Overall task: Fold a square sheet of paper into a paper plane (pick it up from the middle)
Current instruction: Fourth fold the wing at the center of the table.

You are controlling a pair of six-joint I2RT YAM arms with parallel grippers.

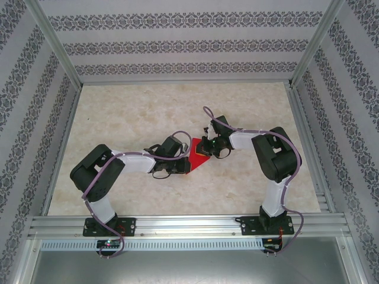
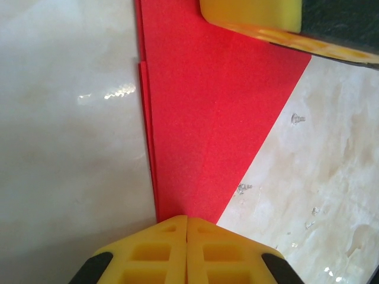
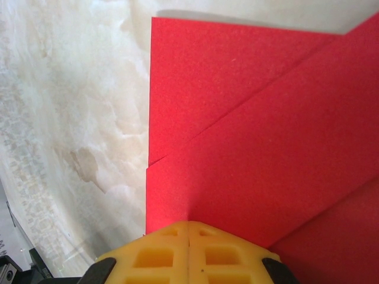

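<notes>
One thin bright red square sheet of paper (image 1: 199, 161), part-folded, lies flat on the one marbled beige tabletop (image 1: 130, 112) at mid-table, between the two gripper tips. There are two arms and two grippers. The left gripper (image 1: 185, 165) comes in from the left and the right gripper (image 1: 205, 151) from the right, and both tips are on the sheet. The left jaws are closed: in the left wrist view the two yellow fingers (image 2: 154, 257) meet with no gap, right at the paper's narrow end. The right jaws are closed too, and in its own wrist view its yellow fingers (image 3: 222, 257) are pressed together on top of the red surface. Whether either pair pinches any paper cannot be told. In the left wrist view the paper tapers toward the left fingertips and widens toward the far end. One long straight edge runs directly away from those tips, with at least two stacked layers showing along it, and one diagonal edge rises to a corner on the right. One yellow finger of the right gripper sits over the wide end. The right wrist view shows two diagonal flap edges crossing the sheet. In the top view the arms cover part of the paper, so its long axis is unclear there.
</notes>
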